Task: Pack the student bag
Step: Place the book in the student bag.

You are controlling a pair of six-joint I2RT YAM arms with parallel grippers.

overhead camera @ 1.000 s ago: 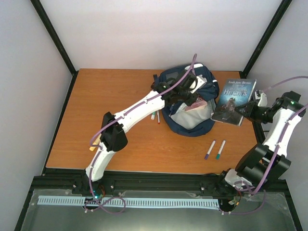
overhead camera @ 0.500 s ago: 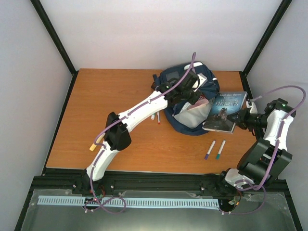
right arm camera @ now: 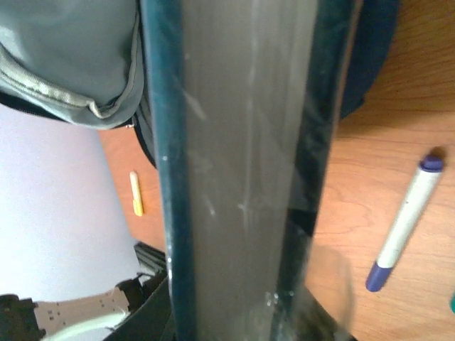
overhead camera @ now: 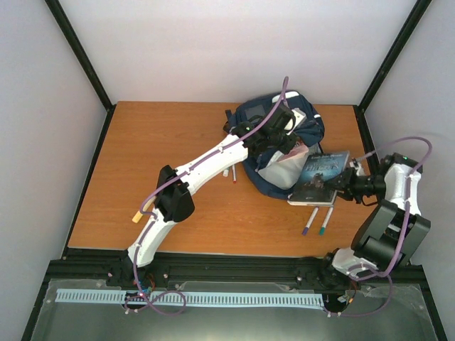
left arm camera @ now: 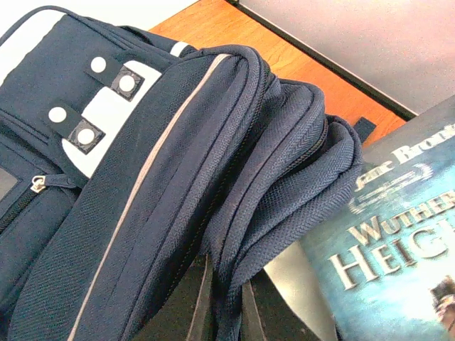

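Observation:
The navy student bag (overhead camera: 266, 117) lies at the back middle of the table, its mouth facing right and showing pale grey lining (overhead camera: 279, 172). My left gripper (overhead camera: 287, 135) is shut on the bag's upper opening edge; in the left wrist view the folded navy fabric (left arm camera: 234, 213) is pinched between the two fingers (left arm camera: 199, 302). My right gripper (overhead camera: 350, 186) is shut on the right edge of a blue-covered book (overhead camera: 318, 177), tilted with its left end at the bag's mouth. The book's page edge (right arm camera: 242, 163) fills the right wrist view.
Two white markers, one purple-capped (overhead camera: 310, 221) and one green-capped (overhead camera: 325, 221), lie just in front of the book. Two pens (overhead camera: 230, 172) lie left of the bag. A yellow marker (overhead camera: 136, 216) rests near the left front edge, beside the left arm.
My right arm has carried the book left and toward the front, from beside the bag to its mouth. The left gripper keeps its hold on the bag's edge.

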